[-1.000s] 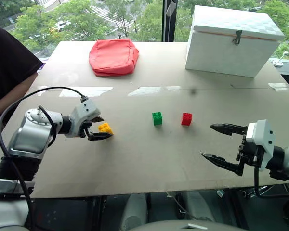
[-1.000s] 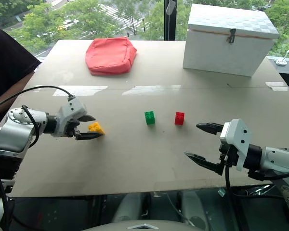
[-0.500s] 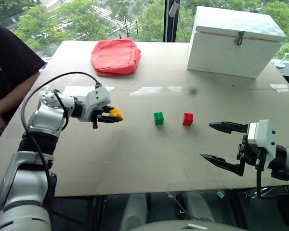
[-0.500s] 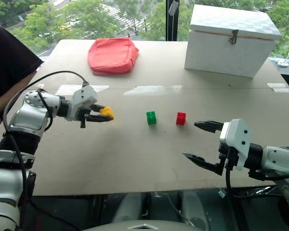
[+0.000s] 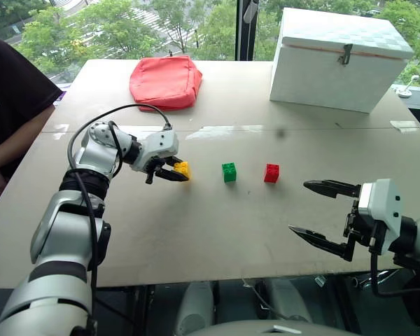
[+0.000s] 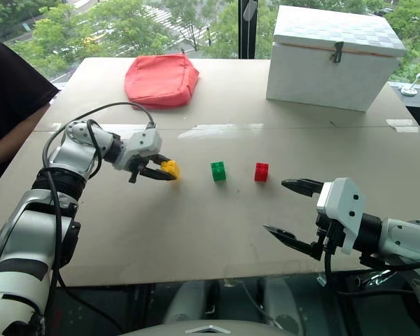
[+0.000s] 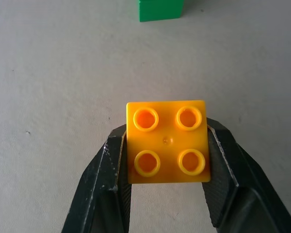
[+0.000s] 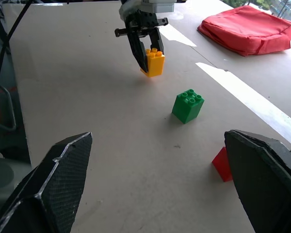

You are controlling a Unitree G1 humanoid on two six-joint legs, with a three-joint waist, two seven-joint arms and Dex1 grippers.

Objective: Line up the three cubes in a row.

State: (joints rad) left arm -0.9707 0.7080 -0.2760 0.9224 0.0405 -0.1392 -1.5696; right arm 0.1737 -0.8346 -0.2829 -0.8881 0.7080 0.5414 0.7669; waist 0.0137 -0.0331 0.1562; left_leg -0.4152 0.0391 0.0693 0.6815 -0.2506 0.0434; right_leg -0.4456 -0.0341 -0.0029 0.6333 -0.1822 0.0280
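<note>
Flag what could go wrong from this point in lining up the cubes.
The left gripper is shut on the yellow cube, near the green cube. If it is set down crooked, or out of line with the green and red cube, the row would look uneven. Opening the fingers could nudge it.

No text, label, brand or number can be read anywhere.

Glossy moulded plastic — the yellow cube (image 7: 166,141), green cube (image 5: 229,171) and red cube (image 5: 271,173). The table (image 5: 217,231) looks matt, board-like. The red pouch (image 5: 165,82) is soft cloth — the white box (image 5: 338,59) textured.
</note>
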